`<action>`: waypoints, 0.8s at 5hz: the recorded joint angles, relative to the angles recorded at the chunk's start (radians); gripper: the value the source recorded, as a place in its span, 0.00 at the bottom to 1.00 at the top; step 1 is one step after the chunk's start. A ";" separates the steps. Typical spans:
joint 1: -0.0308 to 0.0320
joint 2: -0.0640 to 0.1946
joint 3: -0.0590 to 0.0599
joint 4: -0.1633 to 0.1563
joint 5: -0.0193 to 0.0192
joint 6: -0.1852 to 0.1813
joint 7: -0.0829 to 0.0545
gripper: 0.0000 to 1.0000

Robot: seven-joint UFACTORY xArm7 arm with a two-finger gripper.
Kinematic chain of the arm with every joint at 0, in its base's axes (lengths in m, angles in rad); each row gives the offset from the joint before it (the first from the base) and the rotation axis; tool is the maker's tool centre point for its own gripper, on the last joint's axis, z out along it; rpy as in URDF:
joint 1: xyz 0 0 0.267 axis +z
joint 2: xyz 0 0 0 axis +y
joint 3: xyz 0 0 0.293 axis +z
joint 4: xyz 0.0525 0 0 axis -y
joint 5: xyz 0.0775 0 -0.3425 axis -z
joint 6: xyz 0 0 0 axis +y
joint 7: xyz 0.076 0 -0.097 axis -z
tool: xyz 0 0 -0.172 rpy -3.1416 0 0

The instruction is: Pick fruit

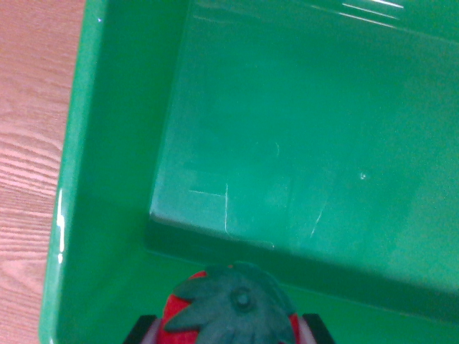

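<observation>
Wrist view. At six o'clock the hand [229, 331], its dark fingers [141, 328] flanking the fruit, holds a red strawberry with a moulded green leafy cap [233, 307]; probably light, rigid plastic, best held across its flanks. Beyond lies a glossy, scratched green plastic bin [301, 143]; at nine o'clock, the pinkish wood-grain surface [32, 143].

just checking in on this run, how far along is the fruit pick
Done, it seems: the strawberry sits between the dark jaws at the bottom edge of the wrist view, so the pick looks made. In hand: it hangs over the green bin, whose floor shows no other fruit. Left: lowering and letting go, since the strawberry is not yet resting on the bin floor. The wooden table shows at the wrist view's left.
</observation>
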 joint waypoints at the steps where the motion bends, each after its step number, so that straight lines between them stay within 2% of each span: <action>1: -0.0006 -0.010 0.000 0.020 0.0014 0.030 -0.001 1.00; 2: -0.0006 -0.010 0.000 0.020 0.0014 0.030 -0.001 1.00; 3: -0.0011 -0.019 0.000 0.038 0.0026 0.057 -0.001 1.00; 4: -0.0011 -0.019 0.000 0.038 0.0026 0.057 -0.001 1.00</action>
